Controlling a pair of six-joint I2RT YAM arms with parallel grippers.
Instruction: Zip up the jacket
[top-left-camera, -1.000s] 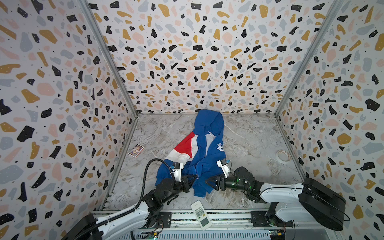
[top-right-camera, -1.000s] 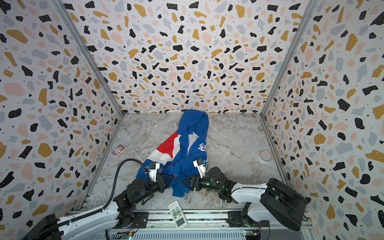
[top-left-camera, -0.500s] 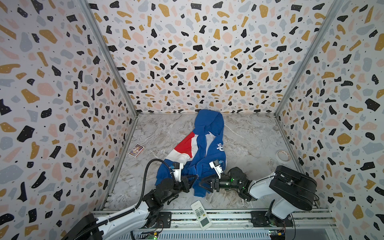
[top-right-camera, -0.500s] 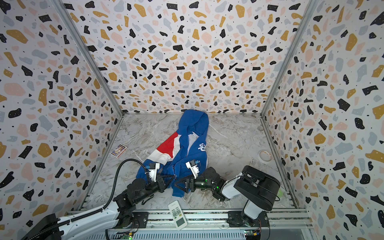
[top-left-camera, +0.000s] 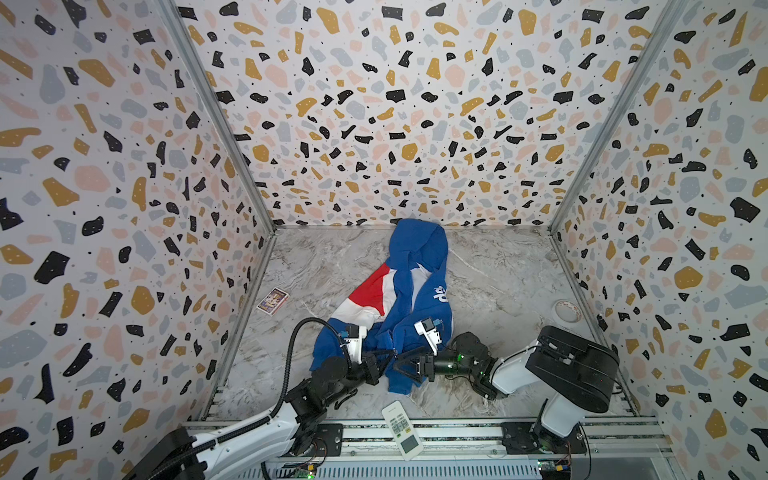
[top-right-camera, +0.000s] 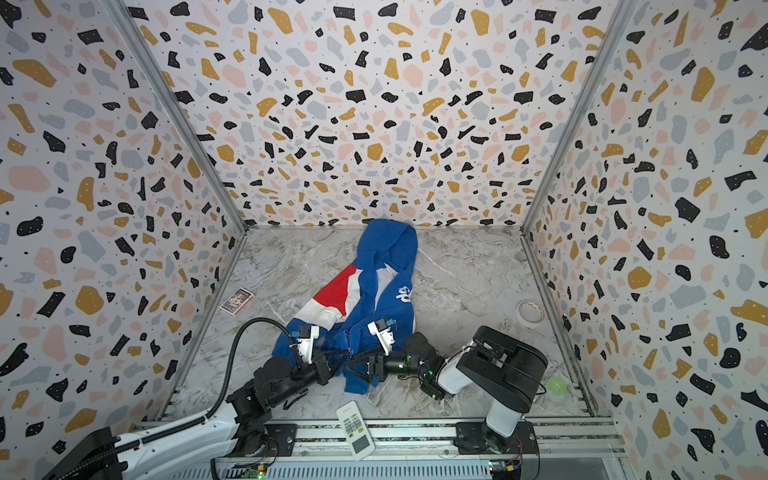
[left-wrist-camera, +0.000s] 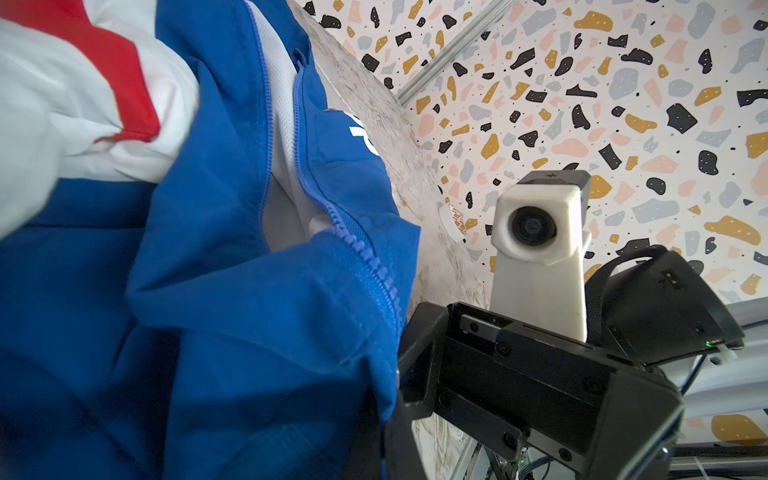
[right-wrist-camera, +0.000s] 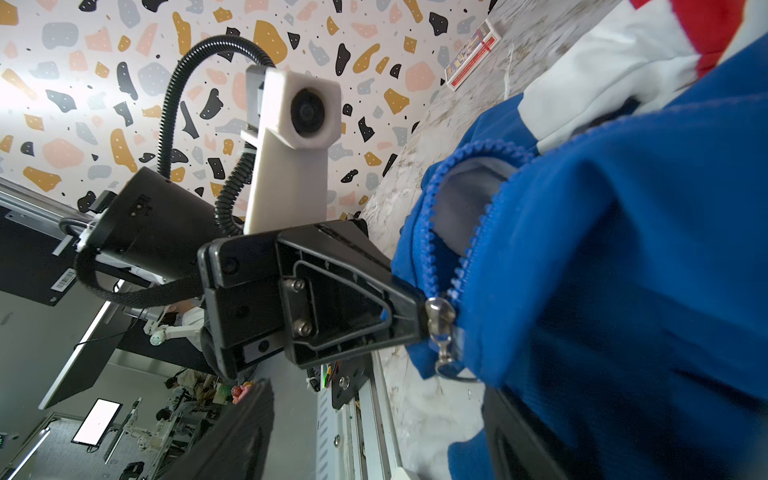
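We see a grey-veined, marble-look worktop (top-left-camera: 498, 282) boxed in on three sides by terrazzo-patterned walls (top-left-camera: 415, 124). A small royal-blue hooded fabric jacket (top-left-camera: 419, 303) with a red and white band lies near its middle. The hood points to the back wall and the hem to the robot's base, with the front panels rumpled and parted.

The left claw (right-wrist-camera: 411, 322) is pressed together on the jacket's hem edge, right against the silver metal zipper slider (right-wrist-camera: 441, 322). The right claw (top-left-camera: 401, 368) faces it from the jacket's right, jaws spread wide about the hem and gripping nothing. The blue plastic zipper teeth (left-wrist-camera: 357, 249) run as two separate rows that part just above the slider, which sits at the hem end. We judge the task barely begun: almost the whole run up to the collar is left to close.

The hood reaches the foot of the back wall, though we cannot tell whether it touches, so nothing is spare beyond it. Bare worktop lies open on both sides of the jacket.

A white remote control (top-left-camera: 401, 430) lies just in front of the hem, across the metal front rail (top-left-camera: 457, 432). A small printed card box (top-left-camera: 272, 301) sits well to the jacket's left. A pale ring, likely tape (top-left-camera: 567, 311), sits well to its right, by the wall.
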